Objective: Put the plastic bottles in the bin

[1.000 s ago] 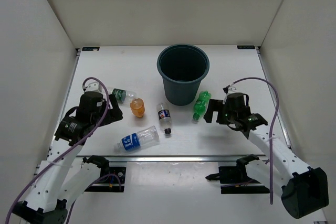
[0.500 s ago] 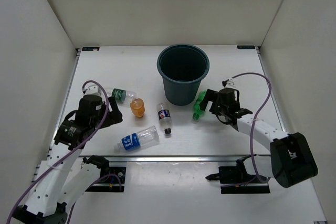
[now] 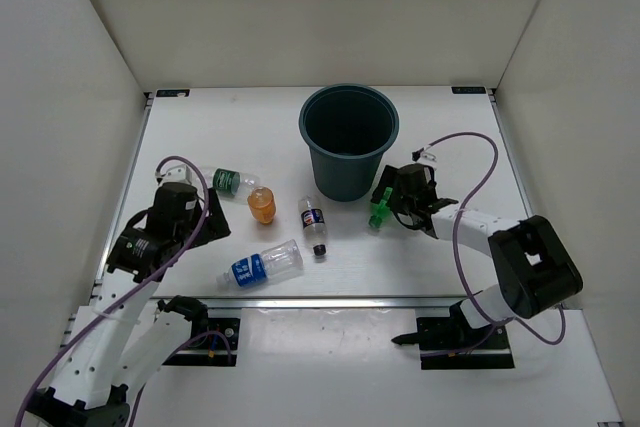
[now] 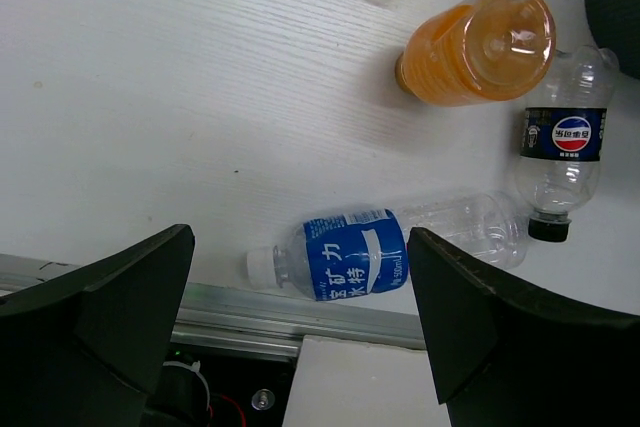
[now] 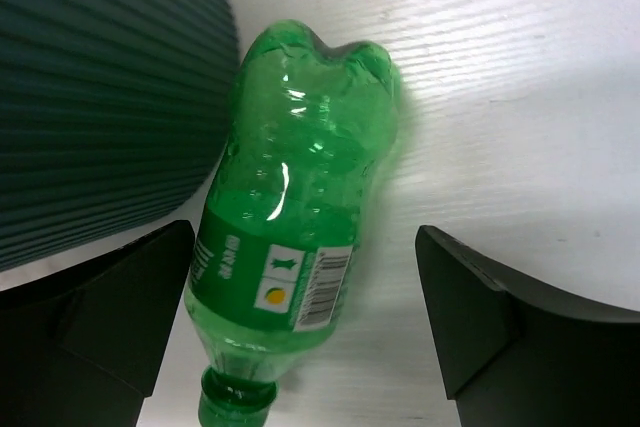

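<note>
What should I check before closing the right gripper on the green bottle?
1. The right gripper is open: ok.
2. The green bottle lies between its fingers: ok.
3. Gap between that bottle and the bin: cannot tell, they look very close.
4. The bin is upright, mouth unobstructed: ok.
5. The left gripper is out of the way, open above the blue-label bottle: ok.

Top camera overlooks the whole table (image 3: pixel 220 137) — wrist cameras peer down close.
</note>
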`<move>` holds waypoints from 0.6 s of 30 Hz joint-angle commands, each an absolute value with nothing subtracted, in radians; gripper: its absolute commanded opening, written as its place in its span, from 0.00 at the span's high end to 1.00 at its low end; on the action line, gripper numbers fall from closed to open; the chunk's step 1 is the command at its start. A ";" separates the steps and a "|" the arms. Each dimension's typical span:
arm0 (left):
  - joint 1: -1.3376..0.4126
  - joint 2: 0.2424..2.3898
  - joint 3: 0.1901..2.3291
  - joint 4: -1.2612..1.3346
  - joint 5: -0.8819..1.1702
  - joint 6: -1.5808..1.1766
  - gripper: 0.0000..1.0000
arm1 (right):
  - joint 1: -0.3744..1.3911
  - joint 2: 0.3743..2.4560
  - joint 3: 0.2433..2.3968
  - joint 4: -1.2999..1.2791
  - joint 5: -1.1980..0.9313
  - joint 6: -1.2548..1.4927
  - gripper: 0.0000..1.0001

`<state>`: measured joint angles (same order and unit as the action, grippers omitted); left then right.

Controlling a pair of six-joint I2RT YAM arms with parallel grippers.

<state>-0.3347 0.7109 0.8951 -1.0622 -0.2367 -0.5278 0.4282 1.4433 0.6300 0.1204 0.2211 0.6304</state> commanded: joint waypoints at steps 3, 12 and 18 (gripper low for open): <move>-0.327 0.727 0.972 -1.080 -0.281 -0.528 0.01 | 0.403 1.511 0.658 0.123 0.267 0.696 0.17; -0.330 0.724 0.991 -1.069 -0.270 -0.522 0.01 | 0.407 1.346 0.653 0.051 0.365 0.631 0.78; -0.319 0.733 0.937 -1.034 -0.236 -0.494 0.01 | 0.293 1.039 0.731 -0.076 0.367 0.379 0.86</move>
<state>-0.3298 0.7296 0.9565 -1.0599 -0.2512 -0.5179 0.3267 1.1683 0.6472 -0.0391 0.3046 0.5465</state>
